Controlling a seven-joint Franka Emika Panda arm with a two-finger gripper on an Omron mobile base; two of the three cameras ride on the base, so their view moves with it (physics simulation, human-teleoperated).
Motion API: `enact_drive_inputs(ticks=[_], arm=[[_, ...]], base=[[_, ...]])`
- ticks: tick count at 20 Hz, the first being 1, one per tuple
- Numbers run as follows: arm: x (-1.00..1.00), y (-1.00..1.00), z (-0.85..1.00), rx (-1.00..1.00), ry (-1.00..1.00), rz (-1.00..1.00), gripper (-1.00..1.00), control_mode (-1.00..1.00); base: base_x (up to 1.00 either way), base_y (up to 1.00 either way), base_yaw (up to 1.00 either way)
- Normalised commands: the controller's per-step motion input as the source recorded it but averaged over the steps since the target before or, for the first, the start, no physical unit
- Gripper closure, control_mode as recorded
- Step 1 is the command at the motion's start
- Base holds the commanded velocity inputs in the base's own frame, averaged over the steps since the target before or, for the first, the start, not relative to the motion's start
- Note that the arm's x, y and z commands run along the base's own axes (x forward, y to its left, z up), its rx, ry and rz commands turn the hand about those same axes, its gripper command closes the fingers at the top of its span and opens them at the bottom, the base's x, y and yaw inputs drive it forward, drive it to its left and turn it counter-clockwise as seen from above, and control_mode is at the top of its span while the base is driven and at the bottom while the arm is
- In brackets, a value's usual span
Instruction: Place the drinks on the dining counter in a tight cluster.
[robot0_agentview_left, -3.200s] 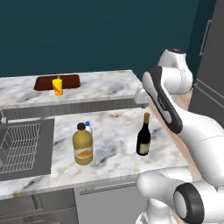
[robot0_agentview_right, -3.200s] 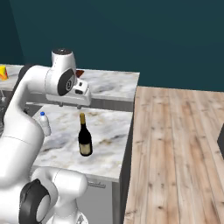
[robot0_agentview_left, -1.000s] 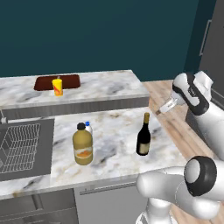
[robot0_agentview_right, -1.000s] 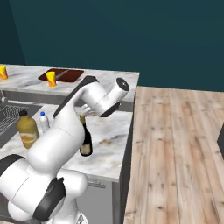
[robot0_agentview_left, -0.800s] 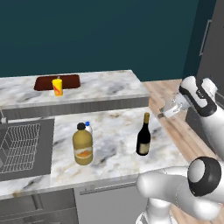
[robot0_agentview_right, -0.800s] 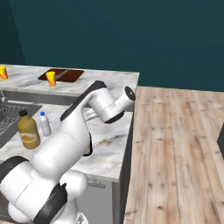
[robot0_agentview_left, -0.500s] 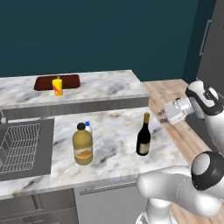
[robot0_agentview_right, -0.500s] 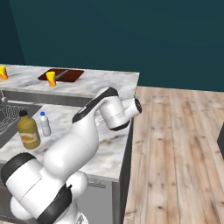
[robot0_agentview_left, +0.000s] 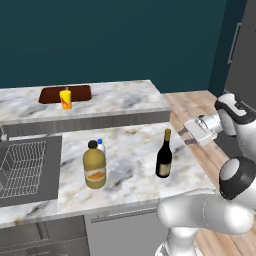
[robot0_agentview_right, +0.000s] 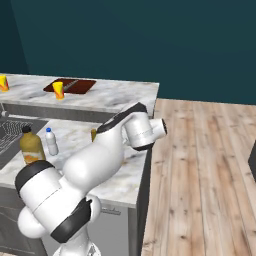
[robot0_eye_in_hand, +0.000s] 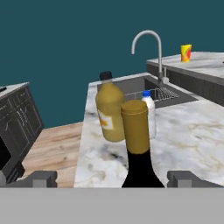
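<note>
Approaching: wine bottle (robot0_eye_in_hand: 139, 144), standing upright on the lower desk (robot0_agentview_left: 130, 150), ahead and right of centre between the jaws.
Jaws: spreading fully, gripping nothing.
Beyond it: amber bottle (robot0_eye_in_hand: 110, 111) and water bottle (robot0_eye_in_hand: 149, 113), 2 drinks waiting.

- Wine bottle (robot0_agentview_left: 163, 158): tall, dark glass, tan foil neck, standing upright on the lower marble worktop (robot0_agentview_left: 130, 150) near its right end.
- Amber-yellow bottle (robot0_agentview_left: 94, 165): squat, black cap, orange label, upright, well to the left of the wine bottle.
- Water bottle (robot0_agentview_left: 102, 145): small, clear, blue cap, upright just behind the amber one.
- Dining counter (robot0_agentview_left: 115, 102): raised marble bar top behind them, carrying none of the three bottles.
</note>
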Motion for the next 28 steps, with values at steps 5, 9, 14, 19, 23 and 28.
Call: enact_drive_inputs(ticks=[5, 9, 14, 19, 23, 28], arm=[[0.0, 0.0, -0.24, 0.0, 0.03, -0.01, -1.0, -1.0], [0.01, 0.0, -0.44, 0.0, 0.02, -0.03, -1.0, -1.0], [0.04, 0.0, -0.28, 0.0, 0.0, 0.0, -1.0, -1.0], [0.2, 0.0, -0.05, 0.0, 0.0, -0.01, -1.0, -1.0], [0.22, 0.0, 0.0, 0.0, 0.0, 0.0, -1.0, -1.0], [0.08, 0.0, 0.0, 0.01, 0.0, 0.0, -1.0, -1.0]], base=[[0.0, 0.0, 0.0], [0.0, 0.0, 0.0], [0.0, 0.0, 0.0], [0.0, 0.0, 0.0], [0.0, 0.0, 0.0], [0.0, 0.0, 0.0]])
